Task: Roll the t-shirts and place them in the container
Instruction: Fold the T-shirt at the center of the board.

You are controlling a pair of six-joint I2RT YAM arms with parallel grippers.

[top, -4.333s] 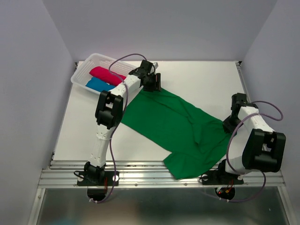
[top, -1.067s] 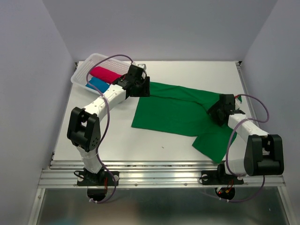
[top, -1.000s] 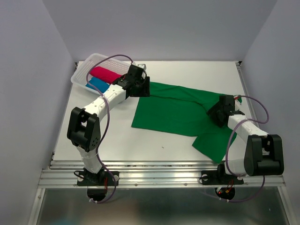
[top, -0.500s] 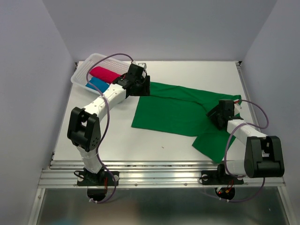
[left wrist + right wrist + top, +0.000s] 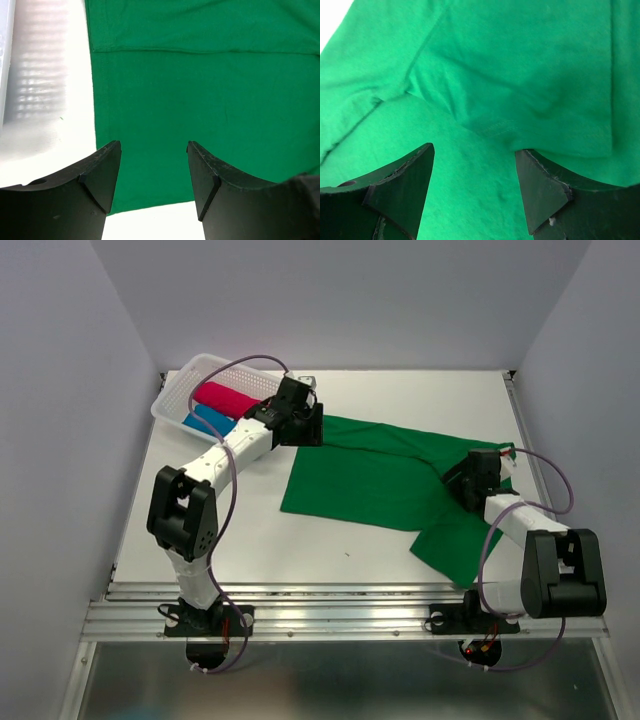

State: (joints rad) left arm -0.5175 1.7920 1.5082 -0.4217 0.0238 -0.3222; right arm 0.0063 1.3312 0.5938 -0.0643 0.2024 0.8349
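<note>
A deep green t-shirt [image 5: 370,475] lies folded into a broad band across the table, with one flap [image 5: 455,540] trailing toward the near right. My left gripper [image 5: 308,427] hovers open over its far left corner. In the left wrist view the open left gripper [image 5: 154,145] straddles the green cloth [image 5: 200,90] just inside its edge, with nothing between the fingers. My right gripper [image 5: 467,480] stands open over the shirt's right part. In the right wrist view the right gripper [image 5: 474,150] spans a wrinkled fold of the cloth [image 5: 495,65]. A crimson-pink roll [image 5: 225,398] and a bright blue roll [image 5: 208,420] lie in the basket.
The white lattice basket [image 5: 175,390] sits at the far left corner, right beside my left forearm. Grey walls close in the table on three sides. A metal rail [image 5: 330,605] runs along the near edge by the arm bases.
Since the earliest frame the green shirt has gone from a diagonal spread to a folded band. Over the last second my right gripper shifted slightly; the left gripper barely moved.
</note>
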